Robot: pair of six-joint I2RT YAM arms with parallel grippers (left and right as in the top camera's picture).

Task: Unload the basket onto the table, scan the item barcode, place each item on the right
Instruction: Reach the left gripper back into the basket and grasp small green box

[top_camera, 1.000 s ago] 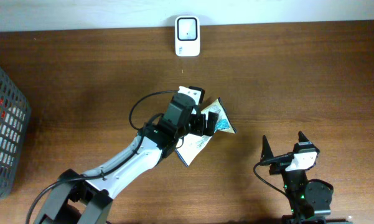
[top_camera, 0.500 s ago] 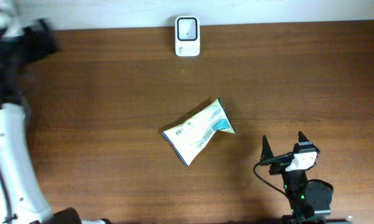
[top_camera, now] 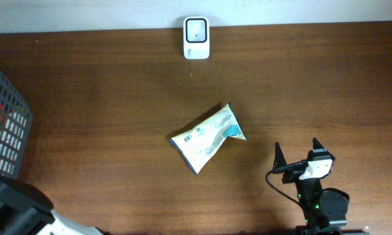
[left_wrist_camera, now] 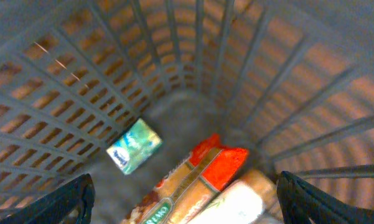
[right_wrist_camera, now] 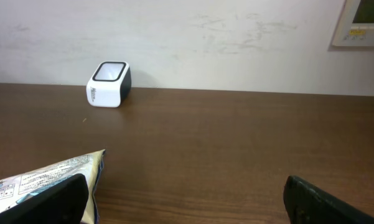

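Two grippers, both open and empty. At the near right of the table [top_camera: 104,85] the right gripper [top_camera: 296,155] points toward the far side with its jaws spread wide. Its wrist view shows only bare wood between its fingers [right_wrist_camera: 43,199].

At the near left corner the left arm [top_camera: 16,207] is blurred in overhead. The left gripper [left_wrist_camera: 187,208] looks down into the grey slatted basket [top_camera: 5,121] at the left table edge, fingers wide apart and touching nothing. The basket floor holds a small teal packet [left_wrist_camera: 134,146], a red-orange pack [left_wrist_camera: 215,168] just right of it, and a pale pack [left_wrist_camera: 236,208] against the red one.

The task item, a snack packet [top_camera: 209,138], lies flat mid-table, well clear of both grippers. It sits diagonally with its blue-printed end toward the far right. A dark print block near its left end faces up, too small to confirm as a barcode.

A white barcode scanner [top_camera: 196,38] with a dark window stands at the far edge by the wall [right_wrist_camera: 236,37], well apart from the packet.
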